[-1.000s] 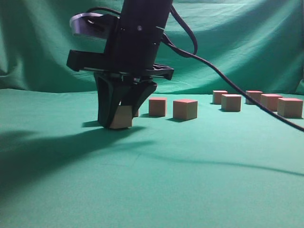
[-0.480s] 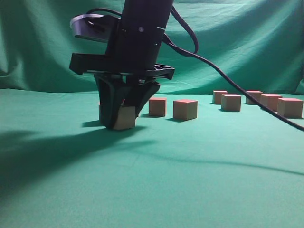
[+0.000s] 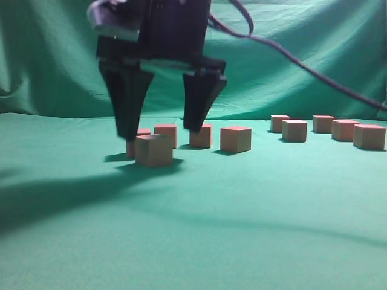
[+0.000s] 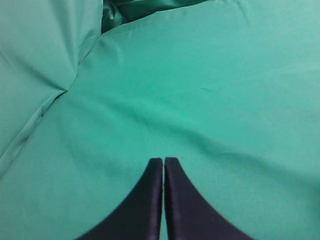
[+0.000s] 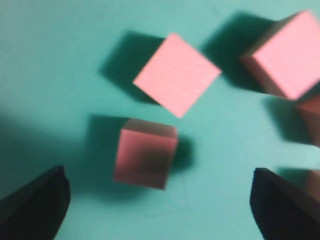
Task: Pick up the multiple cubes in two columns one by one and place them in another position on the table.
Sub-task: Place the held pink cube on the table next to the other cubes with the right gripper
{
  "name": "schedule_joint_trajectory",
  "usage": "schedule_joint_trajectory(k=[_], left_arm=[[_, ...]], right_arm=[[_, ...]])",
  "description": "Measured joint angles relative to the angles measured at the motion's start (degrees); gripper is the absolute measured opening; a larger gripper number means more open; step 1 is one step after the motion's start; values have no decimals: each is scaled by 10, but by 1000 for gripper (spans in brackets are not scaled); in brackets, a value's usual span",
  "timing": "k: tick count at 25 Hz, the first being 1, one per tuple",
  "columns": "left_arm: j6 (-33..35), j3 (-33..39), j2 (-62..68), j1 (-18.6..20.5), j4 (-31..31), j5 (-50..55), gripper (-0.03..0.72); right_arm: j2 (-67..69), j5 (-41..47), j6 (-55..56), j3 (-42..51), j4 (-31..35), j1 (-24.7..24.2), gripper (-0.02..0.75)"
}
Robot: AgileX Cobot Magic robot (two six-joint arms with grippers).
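I see the right gripper point(image 3: 162, 130) jaws wide open, holding nothing, above a cube point(image 3: 153, 150) resting on the tabletop point(image 3: 242, 217). Other cubes point(image 3: 236, 138) sit at 3 o'clock. Left gripper point(image 4: 163, 162) jaws closed, empty.

Legible text, labels, brands, numbers, signs: none are showing in any view. The cubes point(image 3: 153, 150) are showing plain faces. The table point(image 3: 242, 229) cloth is showing no markings.
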Motion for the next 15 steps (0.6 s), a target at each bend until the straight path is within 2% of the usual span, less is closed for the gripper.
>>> schedule_joint_trajectory(k=[2,5,6,7,10,11,15], left_arm=[[0,0,0,0,0,0,0],[0,0,0,0,0,0,0],[0,0,0,0,0,0,0],[0,0,0,0,0,0,0],[0,0,0,0,0,0,0],[0,0,0,0,0,0,0],[0,0,0,0,0,0,0]], right_arm=[[0,51,10,-41,-24,0,669],[0,76,21,-81,-46,0,669],[-3,76,25,-85,-50,0,669],[-8,78,28,-88,-53,0,629],[-34,85,33,-88,-61,0,621],[-47,86,33,-88,-65,-1,568],[-113,87,37,-74,-70,-31,568]])
